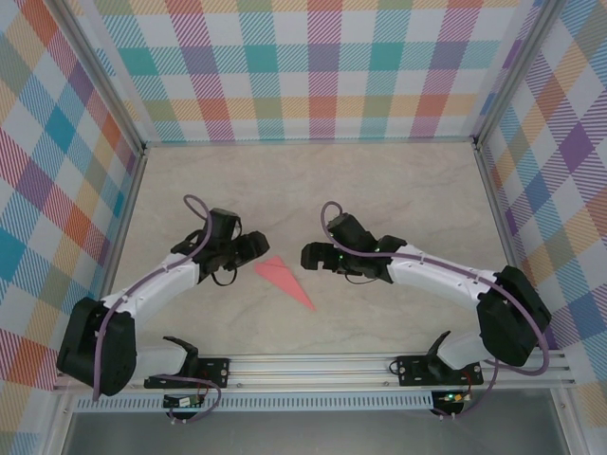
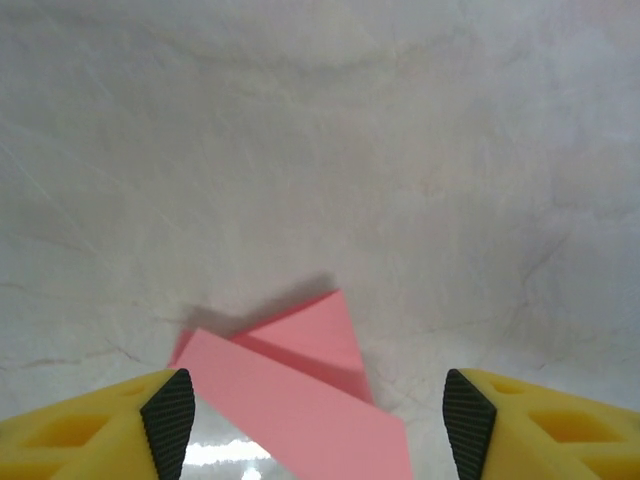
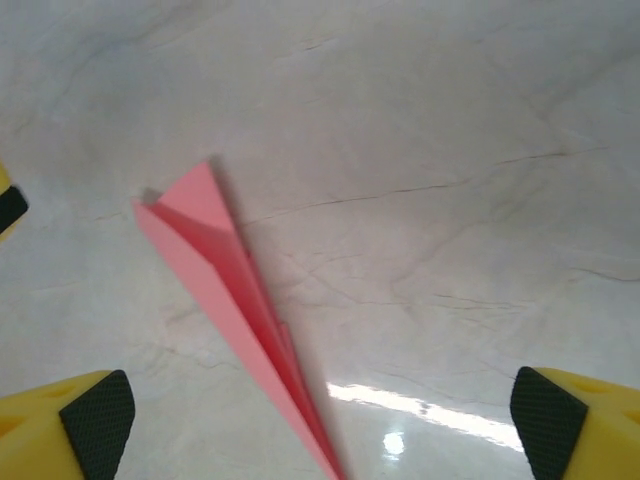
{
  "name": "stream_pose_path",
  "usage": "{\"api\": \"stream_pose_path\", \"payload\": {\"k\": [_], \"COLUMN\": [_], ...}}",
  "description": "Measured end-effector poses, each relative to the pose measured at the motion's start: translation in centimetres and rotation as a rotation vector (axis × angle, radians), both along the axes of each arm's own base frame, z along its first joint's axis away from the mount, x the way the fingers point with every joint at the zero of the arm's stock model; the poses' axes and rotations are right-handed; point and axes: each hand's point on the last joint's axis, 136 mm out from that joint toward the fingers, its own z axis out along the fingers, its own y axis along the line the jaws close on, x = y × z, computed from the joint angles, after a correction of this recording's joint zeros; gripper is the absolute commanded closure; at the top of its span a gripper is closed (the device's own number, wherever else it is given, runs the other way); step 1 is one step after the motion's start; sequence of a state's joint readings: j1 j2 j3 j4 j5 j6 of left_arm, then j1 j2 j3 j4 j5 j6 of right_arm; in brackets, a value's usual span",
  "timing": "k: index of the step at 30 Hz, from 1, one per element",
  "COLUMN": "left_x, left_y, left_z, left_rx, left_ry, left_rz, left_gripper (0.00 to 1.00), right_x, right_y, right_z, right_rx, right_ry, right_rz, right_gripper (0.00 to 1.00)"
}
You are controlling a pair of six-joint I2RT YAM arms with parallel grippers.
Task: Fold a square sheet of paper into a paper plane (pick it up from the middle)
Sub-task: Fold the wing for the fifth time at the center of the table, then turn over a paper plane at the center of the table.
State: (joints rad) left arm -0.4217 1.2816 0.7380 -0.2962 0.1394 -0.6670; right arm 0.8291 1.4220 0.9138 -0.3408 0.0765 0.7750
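Note:
The square sheet of paper lies folded into a salmon-pink paper plane (image 1: 285, 280) on the marble-look table, its sharp tip pointing toward the near right. My left gripper (image 1: 252, 245) stands open just left of the plane's wide tail. In the left wrist view the plane (image 2: 320, 400) lies on the table between and below the spread fingers of the left gripper (image 2: 318, 422), untouched. My right gripper (image 1: 311, 256) stands open just right of the plane. From the right wrist the plane (image 3: 228, 290) runs down toward the wide-open right gripper (image 3: 320, 420), free of both pads.
Plaid walls (image 1: 303, 66) enclose the table on three sides. An aluminium rail (image 1: 313, 365) carrying both arm bases runs along the near edge. A yellow and black fingertip of the left gripper (image 3: 8, 205) peeks in at the left edge of the right wrist view.

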Motion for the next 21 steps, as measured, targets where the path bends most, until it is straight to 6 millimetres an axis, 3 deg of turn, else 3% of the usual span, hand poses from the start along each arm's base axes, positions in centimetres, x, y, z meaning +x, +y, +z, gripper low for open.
{"api": "stream_pose_path", "payload": {"k": [10, 16, 21], "left_x": [-3.6, -3.2, -3.2], "left_y": [-5.4, -6.6, -6.6], "left_z": [-2.8, -4.2, -5.5], "left_rx": [0.156, 0.209, 0.226], "left_ry": [0.214, 0.278, 0.32], "left_rz": [-0.04, 0.004, 0.03], "left_gripper": [0.27, 0.4, 0.44], "right_x": [-0.5, -1.1, -1.3], "right_y": [-4.9, -6.6, -7.1], "right_z": [-3.5, -4.1, -3.9], "right_rx": [-0.144, -0.173, -0.172], "right_ry": [0.066, 0.08, 0.075], "right_rz": [-0.137, -0.184, -0.199], "right_gripper": [0.0, 0.0, 0.0]}}
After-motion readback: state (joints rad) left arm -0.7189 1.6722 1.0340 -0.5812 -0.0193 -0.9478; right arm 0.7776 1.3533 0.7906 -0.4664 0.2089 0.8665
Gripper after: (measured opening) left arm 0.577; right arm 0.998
